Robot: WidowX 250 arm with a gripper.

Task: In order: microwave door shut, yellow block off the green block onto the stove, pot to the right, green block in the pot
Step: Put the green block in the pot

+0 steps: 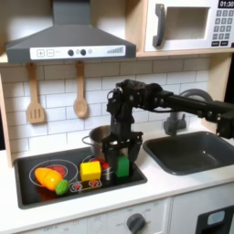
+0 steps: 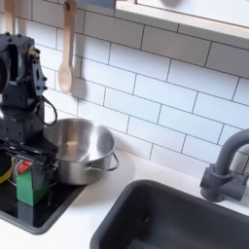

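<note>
White tile backs the stove (image 1: 37,194) where we see the yellow block (image 1: 90,169) beside the green block (image 1: 122,166), the pincer (image 1: 122,152) lowered around it, spread unclear, the arm partly hiding the pot (image 2: 73,146).

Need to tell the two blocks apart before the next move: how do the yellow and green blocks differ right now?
The yellow block looks wider and lies clear on the stove; the green block looks narrower, taller and sits between the gripper's fingers. In the first exterior view yellow is left of green. Both rest on the cooktop.
</note>
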